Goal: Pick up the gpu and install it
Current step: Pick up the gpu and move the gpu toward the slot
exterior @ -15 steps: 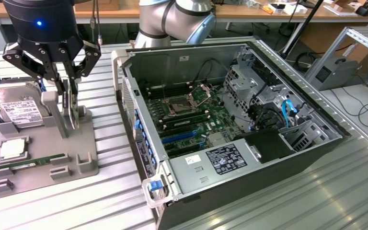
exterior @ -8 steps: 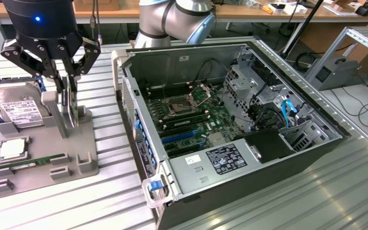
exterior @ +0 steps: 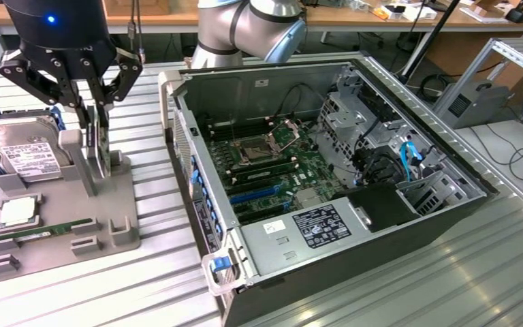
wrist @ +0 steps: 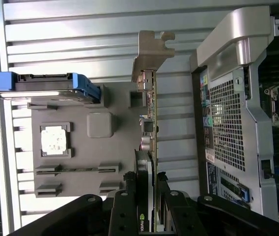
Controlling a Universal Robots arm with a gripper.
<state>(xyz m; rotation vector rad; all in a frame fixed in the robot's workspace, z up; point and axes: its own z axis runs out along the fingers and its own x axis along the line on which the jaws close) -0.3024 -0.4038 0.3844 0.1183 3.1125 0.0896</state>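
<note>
Black robot hand (wrist: 146, 178) clamped on thin dark gpu card (wrist: 144, 164) (silver bracket end free).
Set on edge in grey plastic holder tray (exterior: 120, 197), on slatted metal bench (exterior: 152, 293), beside open computer case (exterior: 243, 85).

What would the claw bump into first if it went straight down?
Most likely the gpu: the claw points down with the upright card right in its middle. If it slipped past, the grey holder underneath would come next.

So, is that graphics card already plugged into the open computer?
No, the gpu stands on edge in the grey tray beside the computer case, with the pincer closed on its two faces.
</note>
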